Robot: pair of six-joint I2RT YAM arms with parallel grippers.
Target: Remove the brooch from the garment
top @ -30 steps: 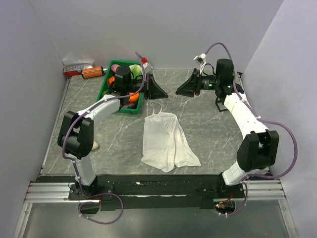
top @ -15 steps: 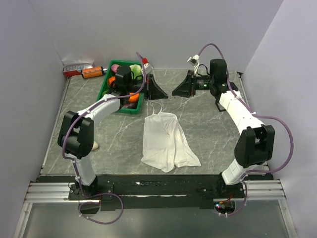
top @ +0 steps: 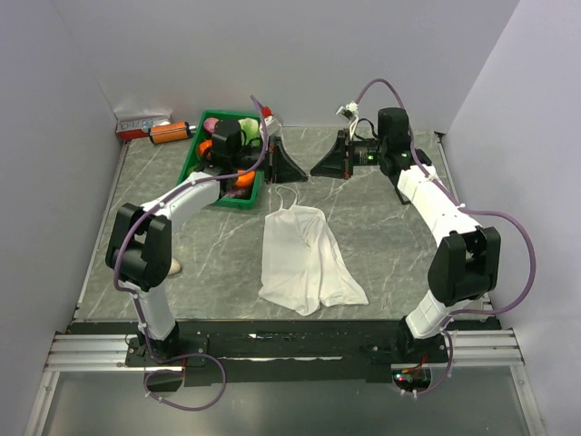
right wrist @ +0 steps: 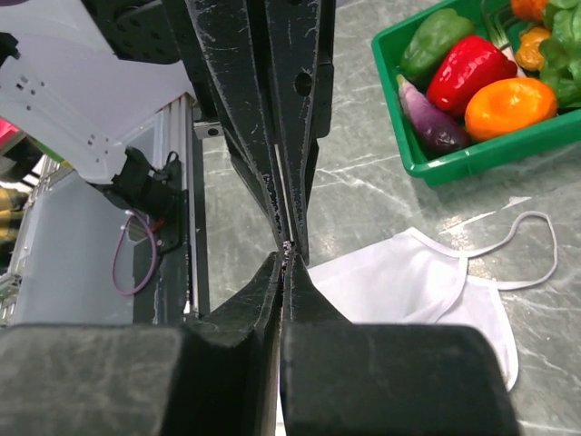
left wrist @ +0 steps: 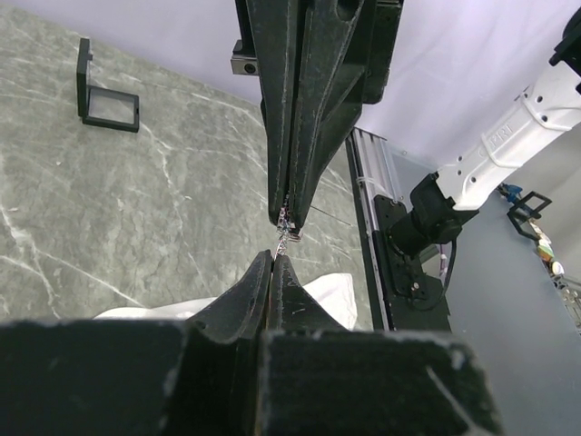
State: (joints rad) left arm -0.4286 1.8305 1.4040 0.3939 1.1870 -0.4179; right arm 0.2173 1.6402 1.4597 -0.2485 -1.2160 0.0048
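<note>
The garment (top: pixel 304 254) is a white sleeveless top lying flat on the table, also seen as the white cloth (right wrist: pixel 408 282) under the right wrist and as a corner of cloth (left wrist: pixel 329 295) under the left wrist. Behind it, above the table, my left gripper (top: pixel 303 175) and right gripper (top: pixel 314 172) meet tip to tip. The brooch (left wrist: pixel 288 230) is a tiny metallic speck pinched between the two sets of shut tips, clear of the cloth. In the right wrist view the brooch (right wrist: pixel 288 245) shows at my right gripper (right wrist: pixel 284 258), where the left gripper's fingers (right wrist: pixel 295 136) come down. The left gripper (left wrist: pixel 274 258) is shut too.
A green tray (top: pixel 192 162) of vegetables stands at the back left, also seen as the green tray (right wrist: pixel 454 168). An orange item (top: pixel 168 133) lies by the back wall. A small white lump (top: pixel 174 266) sits beside the left arm. A black bracket (left wrist: pixel 104 91) stands on the table.
The right gripper has moved left to the left gripper's tips and closed from open onto the brooch. The left arm and the garment have stayed put.
</note>
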